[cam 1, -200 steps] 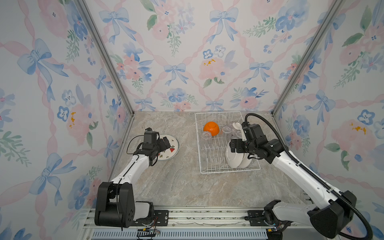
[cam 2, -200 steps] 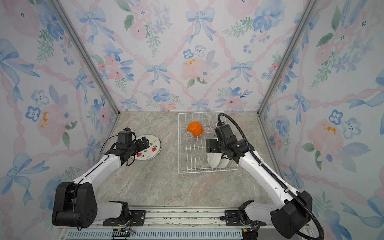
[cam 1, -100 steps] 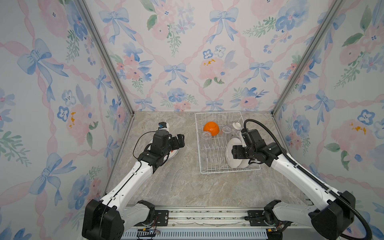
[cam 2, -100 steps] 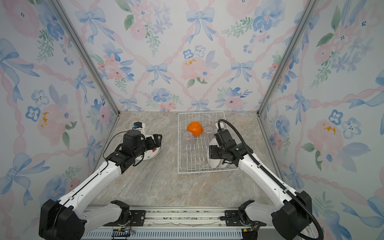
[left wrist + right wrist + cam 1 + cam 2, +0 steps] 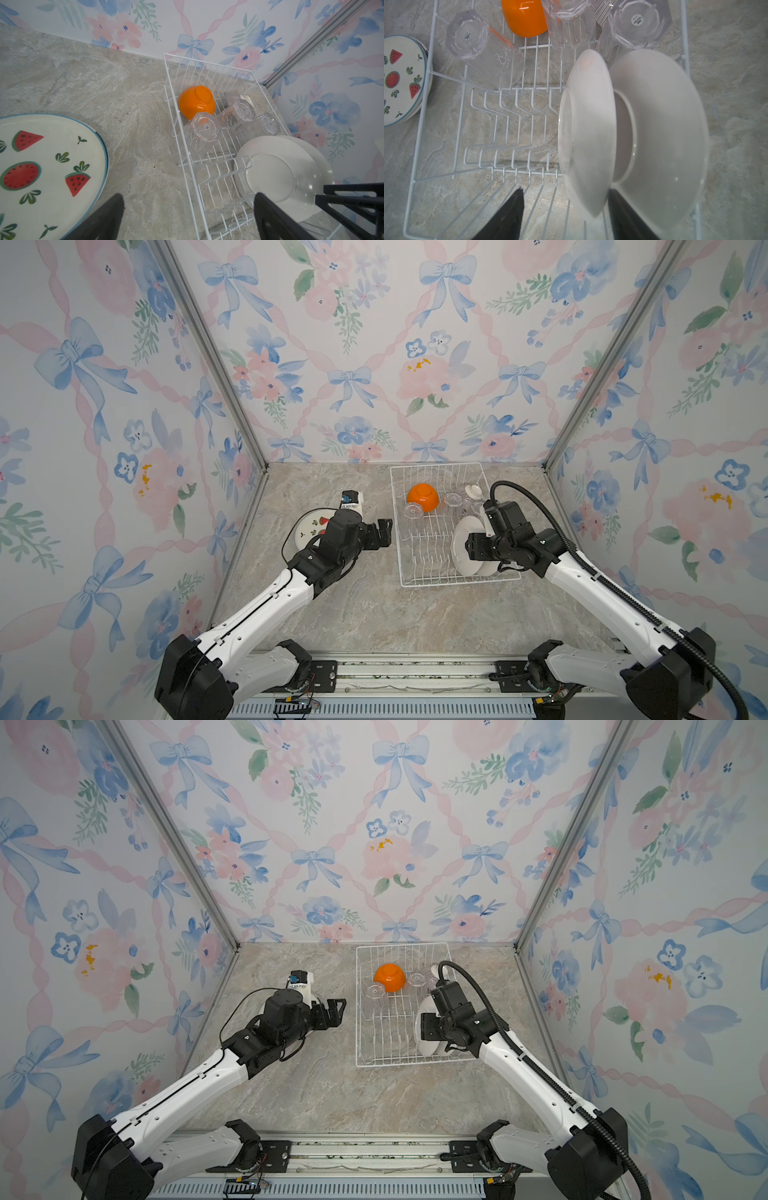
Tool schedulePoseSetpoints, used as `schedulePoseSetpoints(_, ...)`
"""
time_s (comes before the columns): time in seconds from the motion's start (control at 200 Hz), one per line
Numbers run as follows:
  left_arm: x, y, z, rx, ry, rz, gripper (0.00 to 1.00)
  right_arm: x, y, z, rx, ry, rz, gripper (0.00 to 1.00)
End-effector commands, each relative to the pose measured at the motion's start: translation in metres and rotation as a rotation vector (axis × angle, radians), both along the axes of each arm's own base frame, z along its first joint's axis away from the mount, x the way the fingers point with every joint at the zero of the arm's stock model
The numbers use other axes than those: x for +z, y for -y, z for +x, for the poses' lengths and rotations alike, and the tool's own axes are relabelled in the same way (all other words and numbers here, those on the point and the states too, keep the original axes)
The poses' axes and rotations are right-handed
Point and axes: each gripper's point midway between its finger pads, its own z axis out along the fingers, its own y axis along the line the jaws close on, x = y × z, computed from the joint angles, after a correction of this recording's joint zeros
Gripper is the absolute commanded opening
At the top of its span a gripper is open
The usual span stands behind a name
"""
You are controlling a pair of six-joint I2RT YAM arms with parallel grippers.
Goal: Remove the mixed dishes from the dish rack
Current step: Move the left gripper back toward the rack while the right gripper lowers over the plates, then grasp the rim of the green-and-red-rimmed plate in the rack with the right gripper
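Note:
The white wire dish rack (image 5: 396, 526) holds two white plates standing on edge in its prongs, the front plate (image 5: 589, 124) and the back plate (image 5: 664, 135). It also holds an upturned orange bowl (image 5: 422, 497), three clear tumblers (image 5: 204, 131) and a small pale ribbed bowl (image 5: 473, 490). My right gripper (image 5: 564, 192) is open and straddles the front plate's rim. One finger sits between the two plates and the other stands clear of the front plate's face. My left gripper (image 5: 384, 533) is open and empty, hovering just left of the rack.
A watermelon-painted plate (image 5: 309, 526) lies flat on the stone table left of the rack, partly under my left arm. Flowered walls close in the back and both sides. The rack's right rim (image 5: 685, 62) runs near the right wall.
My left gripper has left the watermelon plate and swung right toward the rack. My right gripper has settled over the front plate's rim, and its jaws have narrowed.

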Motion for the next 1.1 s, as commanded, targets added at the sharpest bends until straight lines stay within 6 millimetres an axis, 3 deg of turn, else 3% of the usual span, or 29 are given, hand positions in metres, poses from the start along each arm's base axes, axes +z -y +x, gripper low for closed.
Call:
schedulePoseSetpoints(0.0,0.012,0.005,0.002,0.015,0.015,-0.008,0.98,-0.001,-0.003,-0.003,0.013,0.001,0.015,0.63)
schedulePoseSetpoints(0.535,-0.001,0.029,0.005,-0.034,-0.023,0.015,0.98,-0.011,-0.007,0.001,0.008,-0.021,0.03,0.52)
schedulePoseSetpoints(1.095,-0.008,0.032,0.007,-0.032,-0.037,0.03,0.98,-0.018,-0.008,0.004,0.003,-0.031,0.026,0.4)
